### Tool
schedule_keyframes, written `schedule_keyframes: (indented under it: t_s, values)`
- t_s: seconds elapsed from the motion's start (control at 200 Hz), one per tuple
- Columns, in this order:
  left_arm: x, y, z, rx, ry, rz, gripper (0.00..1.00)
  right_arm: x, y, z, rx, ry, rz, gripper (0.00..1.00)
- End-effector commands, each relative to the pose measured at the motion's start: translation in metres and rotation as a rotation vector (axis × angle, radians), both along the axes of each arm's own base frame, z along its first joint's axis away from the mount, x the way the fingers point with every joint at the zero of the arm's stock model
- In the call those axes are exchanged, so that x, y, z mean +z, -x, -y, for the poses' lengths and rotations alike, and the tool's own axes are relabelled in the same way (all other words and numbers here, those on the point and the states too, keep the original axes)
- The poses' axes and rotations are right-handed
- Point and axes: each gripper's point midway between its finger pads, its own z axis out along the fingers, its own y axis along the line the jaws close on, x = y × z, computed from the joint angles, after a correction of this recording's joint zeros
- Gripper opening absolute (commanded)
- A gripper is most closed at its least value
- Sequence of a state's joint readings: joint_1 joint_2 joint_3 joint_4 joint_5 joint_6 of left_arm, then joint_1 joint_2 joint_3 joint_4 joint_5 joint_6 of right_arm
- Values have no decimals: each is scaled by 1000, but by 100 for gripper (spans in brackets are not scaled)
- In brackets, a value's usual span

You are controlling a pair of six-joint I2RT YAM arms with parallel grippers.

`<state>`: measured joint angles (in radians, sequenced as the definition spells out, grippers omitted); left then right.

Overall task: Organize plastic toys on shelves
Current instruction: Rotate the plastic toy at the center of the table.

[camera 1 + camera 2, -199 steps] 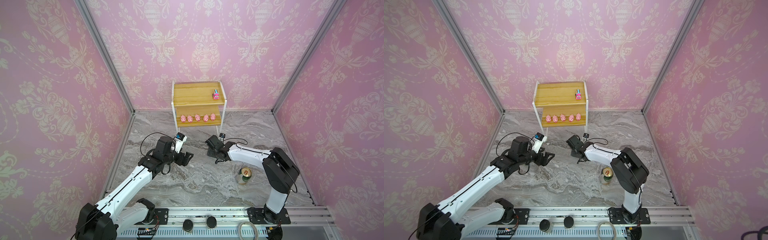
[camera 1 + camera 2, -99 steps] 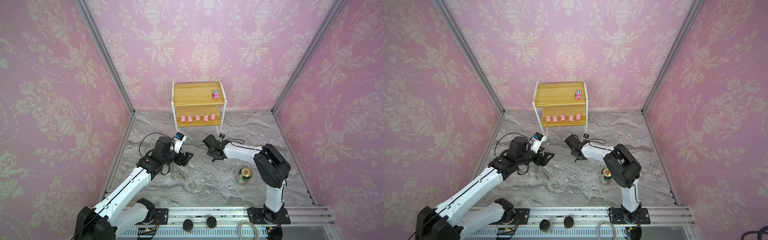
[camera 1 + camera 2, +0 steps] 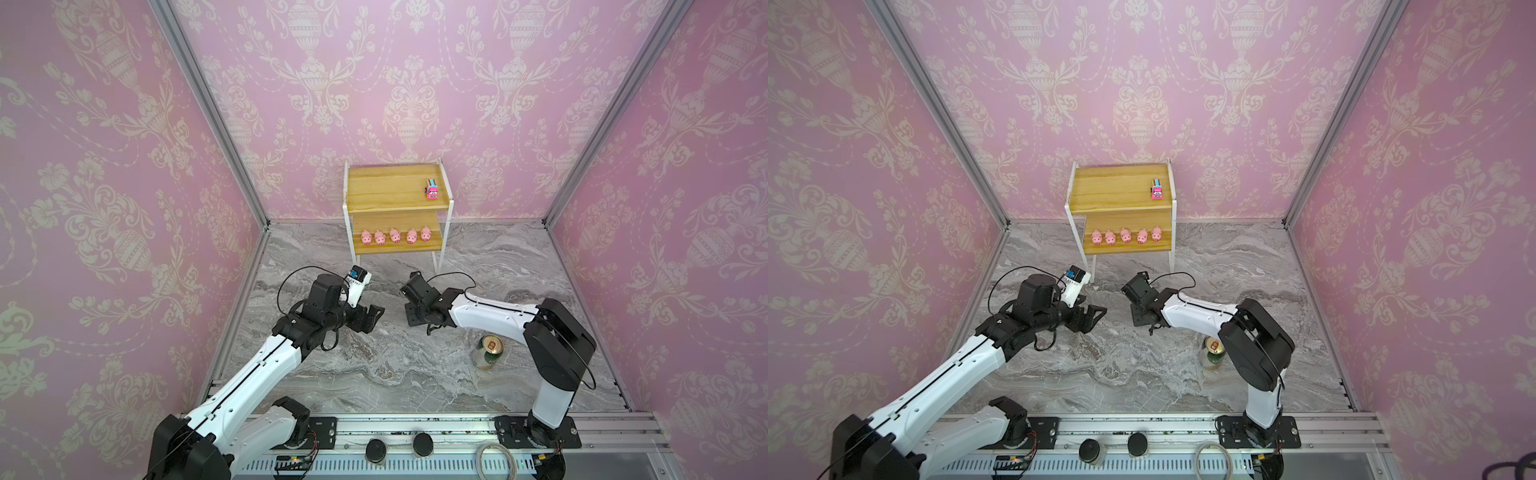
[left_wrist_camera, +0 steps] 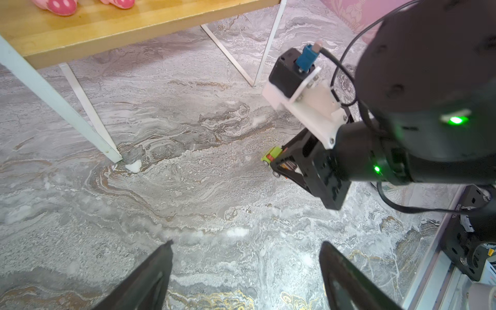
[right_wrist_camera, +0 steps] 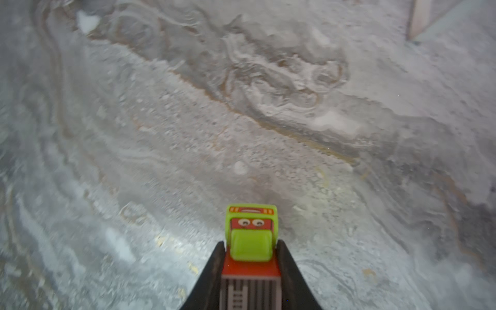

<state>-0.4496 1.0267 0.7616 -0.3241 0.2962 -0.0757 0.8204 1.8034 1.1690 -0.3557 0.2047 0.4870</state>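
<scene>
My grip took only the rear of the small orange-and-green plastic toy truck (image 5: 251, 233), so I judged it could pivot or slip out on the carry, and its wheels might roll it off a board. My right gripper (image 5: 250, 242) was clamped on it, low over the grey marbled table (image 3: 374, 374), green cab jutting past the jaws. My left gripper (image 4: 247, 242) stood open, empty. The two-tier rack of yellowish wooden boards on a thin white metal frame (image 3: 386, 187) was well apart.
</scene>
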Motion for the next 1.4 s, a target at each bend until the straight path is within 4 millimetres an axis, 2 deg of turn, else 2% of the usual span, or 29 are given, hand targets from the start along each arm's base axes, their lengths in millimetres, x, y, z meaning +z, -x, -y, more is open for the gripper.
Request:
schedule_keyframes:
  t_s: [0.0,0.07,0.275,0.38,0.495,0.655,0.851,1.056,1.396]
  values:
    - [-3,1,-5,4,-36,5,88,-13,29,-14,272,40,-21,27]
    - [-5,2,-5,-1,-39,2,88,-18,40,-20,344,36,-30,28]
    - [-6,1,-3,-9,-36,4,88,-29,47,-18,431,112,-11,36]
    - [-8,1,-3,-9,-38,3,90,-33,48,-13,433,147,-1,51]
    - [-10,1,-3,-10,-43,-1,91,-35,53,-7,425,139,9,60]
    - [-12,0,-2,-19,-47,-6,91,-40,56,10,366,165,17,61]
    - [-16,1,2,-47,-43,-11,90,-40,54,19,321,147,44,62]
    - [-8,5,8,-82,-13,16,90,-38,52,32,273,119,62,63]
    - [-9,24,29,-218,-26,19,90,-28,38,61,176,47,115,66]
